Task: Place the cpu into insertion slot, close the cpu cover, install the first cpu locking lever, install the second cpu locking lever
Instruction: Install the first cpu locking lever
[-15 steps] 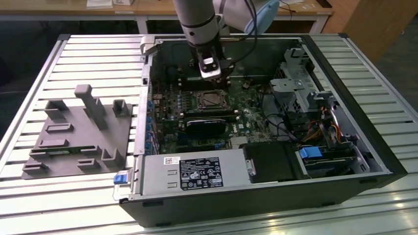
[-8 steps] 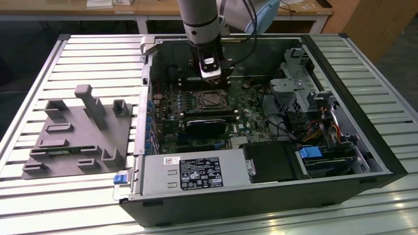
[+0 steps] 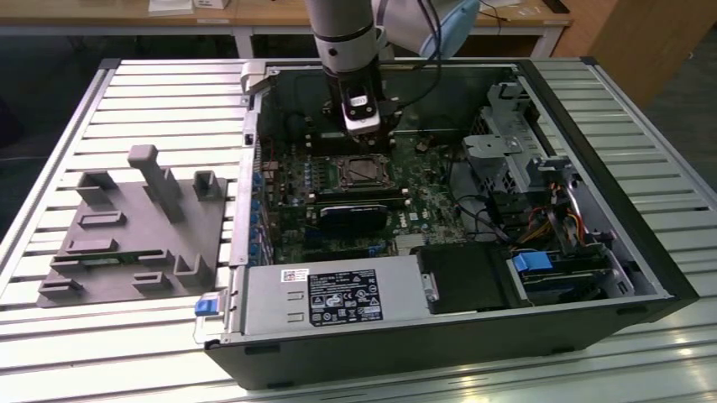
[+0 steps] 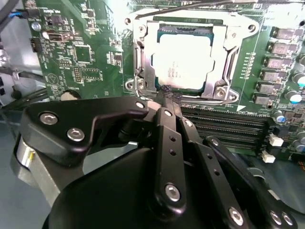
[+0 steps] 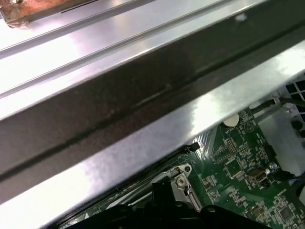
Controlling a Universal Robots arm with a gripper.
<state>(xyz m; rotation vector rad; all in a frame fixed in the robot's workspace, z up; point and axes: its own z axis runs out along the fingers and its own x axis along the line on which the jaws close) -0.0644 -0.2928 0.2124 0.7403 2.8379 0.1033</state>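
Observation:
The cpu [image 4: 183, 57], a flat silvery square, lies in the insertion slot [image 3: 355, 171] on the green motherboard. The cpu cover [image 4: 143, 59], a thin silver frame, lies flat over it, and the chip's top shows through the cover's window. A thin metal lever rod [image 4: 200, 5] runs along one side of the socket. My gripper [image 4: 169, 95] is shut with nothing between its fingers. Its tips are at the cover's edge on the side facing the long black memory slots [image 4: 224, 125]. In the exterior view the gripper [image 3: 367, 149] hangs inside the open computer case just above the socket.
The case wall [image 5: 143, 105] passes close by the wrist. A drive cage [image 3: 510, 138], cables [image 3: 560, 227] and a power supply [image 3: 325, 294] fill the case around the board. A grey fixture [image 3: 134, 227] with upright posts sits on the slatted table at the exterior view's left.

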